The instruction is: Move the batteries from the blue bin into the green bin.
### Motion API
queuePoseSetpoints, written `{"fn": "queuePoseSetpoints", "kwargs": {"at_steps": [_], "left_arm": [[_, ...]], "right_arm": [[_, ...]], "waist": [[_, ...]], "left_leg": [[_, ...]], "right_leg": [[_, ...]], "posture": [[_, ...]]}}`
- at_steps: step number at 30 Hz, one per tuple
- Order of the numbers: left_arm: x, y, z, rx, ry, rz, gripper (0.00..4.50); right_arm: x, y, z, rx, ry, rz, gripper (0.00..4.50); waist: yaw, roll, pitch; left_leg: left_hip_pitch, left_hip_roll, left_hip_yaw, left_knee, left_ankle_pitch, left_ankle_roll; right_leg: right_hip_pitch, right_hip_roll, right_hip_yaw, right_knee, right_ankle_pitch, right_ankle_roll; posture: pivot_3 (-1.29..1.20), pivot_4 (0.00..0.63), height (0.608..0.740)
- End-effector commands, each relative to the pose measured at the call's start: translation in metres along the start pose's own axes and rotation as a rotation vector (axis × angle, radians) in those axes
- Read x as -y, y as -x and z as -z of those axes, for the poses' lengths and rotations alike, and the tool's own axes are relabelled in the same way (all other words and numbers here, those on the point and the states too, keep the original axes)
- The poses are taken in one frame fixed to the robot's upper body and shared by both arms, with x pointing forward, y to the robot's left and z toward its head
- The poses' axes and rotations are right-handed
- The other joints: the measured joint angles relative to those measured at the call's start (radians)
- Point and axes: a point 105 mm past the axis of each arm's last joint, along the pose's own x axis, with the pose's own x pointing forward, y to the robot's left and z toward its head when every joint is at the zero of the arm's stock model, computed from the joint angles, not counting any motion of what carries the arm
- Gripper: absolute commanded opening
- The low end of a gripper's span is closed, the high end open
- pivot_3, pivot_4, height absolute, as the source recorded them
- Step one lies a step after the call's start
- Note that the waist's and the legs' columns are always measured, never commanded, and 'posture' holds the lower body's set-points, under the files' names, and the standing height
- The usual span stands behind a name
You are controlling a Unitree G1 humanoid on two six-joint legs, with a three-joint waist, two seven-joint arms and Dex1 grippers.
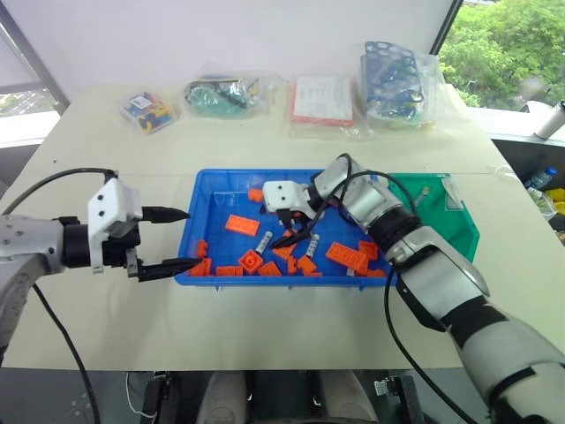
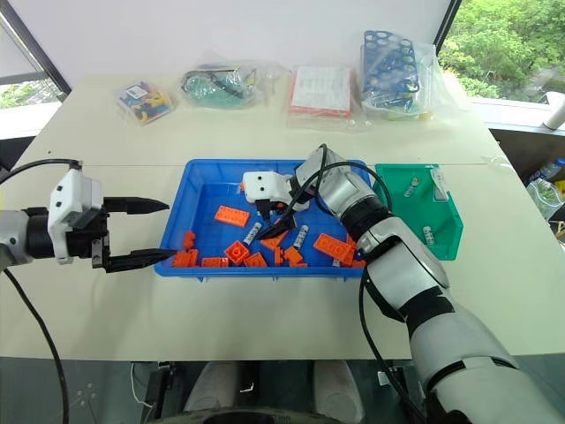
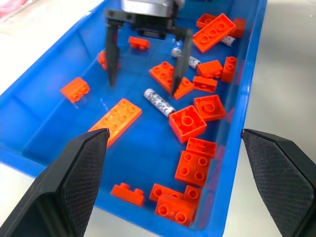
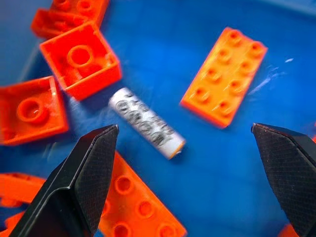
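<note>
The right arm (image 1: 441, 283) crosses the blue bin's (image 1: 212, 190) right end and hides part of its floor. In the bin lie orange bricks (image 1: 242, 224) and batteries (image 1: 264, 240). The right gripper (image 1: 291, 231) hangs spread wide over one battery (image 4: 146, 123), not touching it. The left gripper (image 1: 168, 240), also spread, holds nothing at the bin's left wall. The green bin (image 2: 446, 231) adjoins the blue bin's right end with batteries (image 2: 427, 235) inside. Clear bags (image 1: 221, 95) line the table's (image 1: 106, 327) far edge.
</note>
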Motion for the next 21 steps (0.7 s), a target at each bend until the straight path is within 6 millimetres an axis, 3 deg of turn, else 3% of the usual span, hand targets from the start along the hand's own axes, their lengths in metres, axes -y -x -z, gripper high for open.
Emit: {"fn": "queuePoseSetpoints", "kwargs": {"at_steps": [1, 11, 14, 21], "left_arm": [[-0.002, 0.006, -0.010, 0.012, -0.037, -0.022, 4.50], [-0.001, 0.000, -0.008, 0.013, -0.036, -0.019, 4.50], [-0.005, -0.001, -0.010, 0.021, -0.038, -0.019, 4.50], [-0.007, -0.008, -0.015, 0.081, -0.016, 0.005, 4.50]], "right_arm": [[-0.001, 0.002, -0.008, 0.014, 0.074, -0.029, 4.44], [-0.008, -0.015, -0.007, 0.040, 0.045, -0.041, 4.44], [-0.011, -0.015, -0.006, 0.049, 0.041, -0.048, 3.60], [-0.013, -0.002, -0.011, 0.109, -0.005, -0.036, 0.08]], "waist": [[0.000, 0.000, 0.000], [0.000, 0.000, 0.000], [0.001, 0.000, 0.000], [0.002, 0.000, 0.000]], "left_leg": [[0.000, 0.000, 0.000, 0.000, 0.000, 0.000], [0.000, 0.000, 0.000, 0.000, 0.000, 0.000], [0.000, 0.000, 0.000, 0.000, 0.000, 0.000], [0.000, 0.000, 0.000, 0.000, 0.000, 0.000]], "right_leg": [[0.000, 0.000, 0.000, 0.000, 0.000, 0.000], [0.000, 0.000, 0.000, 0.000, 0.000, 0.000], [0.000, 0.000, 0.000, 0.000, 0.000, 0.000], [0.001, 0.000, 0.000, 0.000, 0.000, 0.000]], "posture": [[0.00, 0.150, 0.739], [0.00, 0.150, 0.739], [0.00, 0.150, 0.739], [0.00, 0.150, 0.739]]}}
